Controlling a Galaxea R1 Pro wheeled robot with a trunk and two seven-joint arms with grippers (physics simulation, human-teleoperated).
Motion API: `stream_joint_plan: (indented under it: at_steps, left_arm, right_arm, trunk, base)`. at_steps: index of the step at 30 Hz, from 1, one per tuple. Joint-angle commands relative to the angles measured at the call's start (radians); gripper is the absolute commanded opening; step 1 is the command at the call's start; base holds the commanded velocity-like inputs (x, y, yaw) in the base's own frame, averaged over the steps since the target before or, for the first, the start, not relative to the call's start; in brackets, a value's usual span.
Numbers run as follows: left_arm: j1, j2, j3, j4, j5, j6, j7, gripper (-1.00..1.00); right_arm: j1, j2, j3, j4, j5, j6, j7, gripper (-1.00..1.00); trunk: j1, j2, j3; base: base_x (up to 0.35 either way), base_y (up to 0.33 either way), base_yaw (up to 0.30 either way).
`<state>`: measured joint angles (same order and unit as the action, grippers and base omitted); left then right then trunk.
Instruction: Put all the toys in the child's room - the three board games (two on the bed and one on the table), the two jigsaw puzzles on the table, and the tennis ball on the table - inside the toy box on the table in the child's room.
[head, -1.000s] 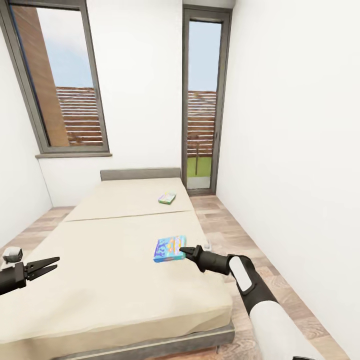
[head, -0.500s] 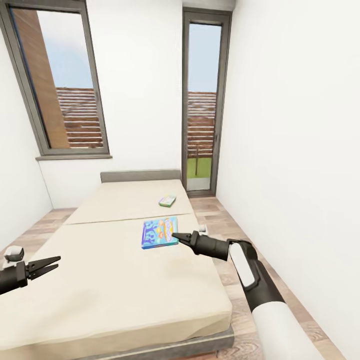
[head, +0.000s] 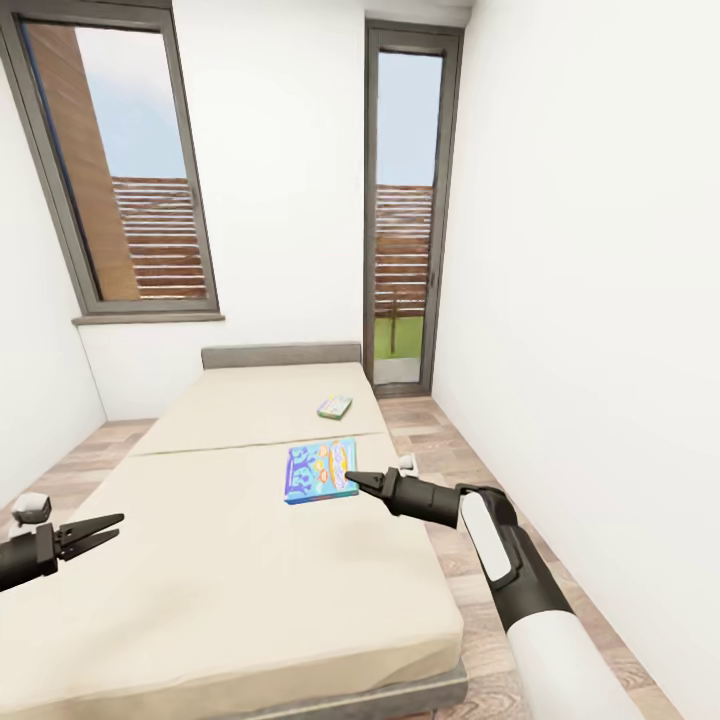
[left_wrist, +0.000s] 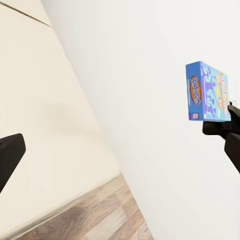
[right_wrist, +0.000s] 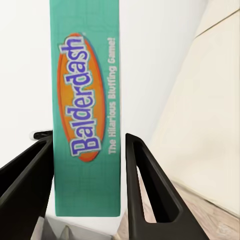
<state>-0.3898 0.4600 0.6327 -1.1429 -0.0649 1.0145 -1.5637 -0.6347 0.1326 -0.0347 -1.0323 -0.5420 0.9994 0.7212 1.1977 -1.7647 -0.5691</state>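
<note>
1. Our right claw (head: 352, 479) is clamped on the Balderdash board game (head: 320, 469), lifted over the bed (head: 220, 560).
2. Our left claw (head: 100, 529) hangs parted, holding nothing.
3. Further up, the second board game (head: 335, 407) lies near the headboard (head: 281, 354).

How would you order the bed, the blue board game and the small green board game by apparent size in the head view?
1. Bed, by far the largest.
2. Blue board game, held by the right hand.
3. Green board game, which looks smallest; it lies farther from the camera, so its true size against the blue one is unsure.
</note>
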Motion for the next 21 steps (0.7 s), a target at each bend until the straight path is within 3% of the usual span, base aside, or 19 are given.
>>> stream_joint_plan:
  at_steps: [1, 6, 13, 21]
  left_arm:
    - [-0.001, 0.0, 0.001, 0.0, -0.007, 0.01, -0.007, 1.0]
    - [-0.001, 0.001, 0.001, 0.0, -0.005, 0.011, -0.007, 1.0]
    - [-0.001, 0.006, 0.002, 0.0, -0.007, 0.013, -0.007, 1.0]
    - [-0.001, 0.007, 0.004, 0.0, -0.008, 0.013, -0.007, 1.0]
  right_arm:
    - [0.0, 0.001, -0.004, 0.001, 0.007, 0.004, 0.008, -1.0]
    - [0.02, -0.002, -0.009, 0.003, 0.01, 0.003, 0.003, -1.0]
    - [0.033, -0.026, 0.001, -0.017, 0.028, -0.003, -0.05, -1.0]
    - [0.033, -0.032, -0.001, -0.021, 0.027, -0.07, -0.054, -1.0]
  trunk:
    - [-0.004, 0.007, 0.002]
    - [-0.023, 0.042, 0.018]
    - [-0.05, 0.091, 0.04]
    - [-0.081, 0.147, 0.065]
  base:
    - [0.0, 0.0, 0.0]
    - [0.0, 0.0, 0.0]
    - [0.0, 0.0, 0.0]
    - [0.0, 0.0, 0.0]
